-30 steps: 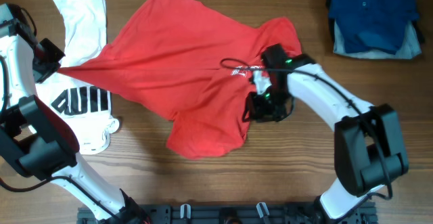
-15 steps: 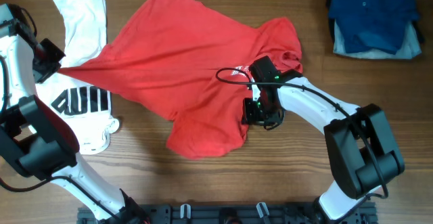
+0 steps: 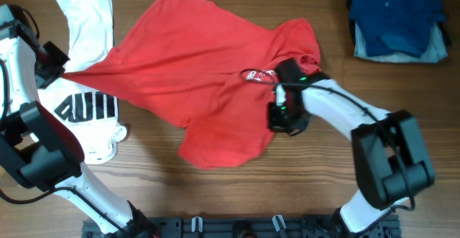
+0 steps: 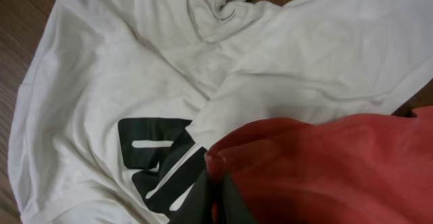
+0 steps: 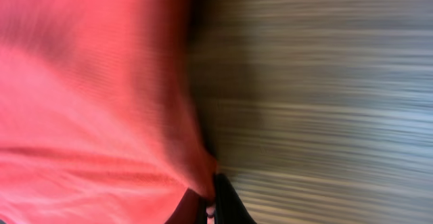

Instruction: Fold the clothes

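The large red T-shirt (image 3: 201,65) lies crumpled across the middle of the table, its white lettering (image 3: 257,75) showing near the right. My left gripper (image 3: 59,68) is shut on the shirt's left corner, over the white T-shirt with black print (image 3: 83,108); in the left wrist view the pinched red cloth (image 4: 325,170) hangs above the white shirt (image 4: 122,68), jaws (image 4: 215,197) closed. My right gripper (image 3: 277,119) is shut on the shirt's right edge; the right wrist view shows the red cloth (image 5: 88,82) clamped in the jaws (image 5: 211,200), blurred.
Dark blue and light blue folded garments (image 3: 395,15) are stacked at the back right corner. The bare wooden table (image 3: 323,188) shows along the front and right, and in the right wrist view (image 5: 325,82).
My right gripper moved left over the red shirt, then back to the right, dragging the shirt's right edge with it. The left arm has not moved.
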Robot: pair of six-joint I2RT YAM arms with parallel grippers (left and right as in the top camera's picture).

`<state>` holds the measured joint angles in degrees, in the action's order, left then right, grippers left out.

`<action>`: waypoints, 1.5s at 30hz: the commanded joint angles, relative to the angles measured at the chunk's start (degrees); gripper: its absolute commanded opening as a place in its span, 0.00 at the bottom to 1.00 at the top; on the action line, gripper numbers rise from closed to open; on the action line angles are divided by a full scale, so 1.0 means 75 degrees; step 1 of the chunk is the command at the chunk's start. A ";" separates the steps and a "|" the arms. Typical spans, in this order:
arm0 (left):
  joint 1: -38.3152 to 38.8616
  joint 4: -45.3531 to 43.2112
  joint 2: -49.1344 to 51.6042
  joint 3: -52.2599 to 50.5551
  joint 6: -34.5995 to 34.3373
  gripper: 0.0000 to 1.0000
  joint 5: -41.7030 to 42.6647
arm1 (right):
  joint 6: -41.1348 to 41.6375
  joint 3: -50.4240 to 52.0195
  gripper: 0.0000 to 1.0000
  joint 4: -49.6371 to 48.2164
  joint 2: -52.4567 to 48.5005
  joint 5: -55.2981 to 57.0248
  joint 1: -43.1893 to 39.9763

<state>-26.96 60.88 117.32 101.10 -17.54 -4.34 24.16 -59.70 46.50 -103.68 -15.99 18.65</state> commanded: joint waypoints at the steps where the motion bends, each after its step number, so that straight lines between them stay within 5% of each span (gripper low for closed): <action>1: 0.0160 0.0379 -0.0003 0.0009 -0.0061 0.04 0.0119 | -0.0286 -0.0230 0.04 0.0157 0.0822 0.0332 -0.1183; 26: 0.1880 0.3042 -0.0003 0.0009 0.0055 0.04 0.0256 | -0.2034 -0.1944 0.04 0.1422 0.1169 0.0385 -0.5196; 45: 0.2346 0.4301 -0.0003 0.0009 0.0641 0.06 0.0256 | -0.2337 -0.2139 0.05 0.4068 0.1169 -0.0096 -0.4045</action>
<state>-9.96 92.51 117.32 101.10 -14.92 -2.22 7.20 -74.74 75.81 -95.68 -15.86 -13.43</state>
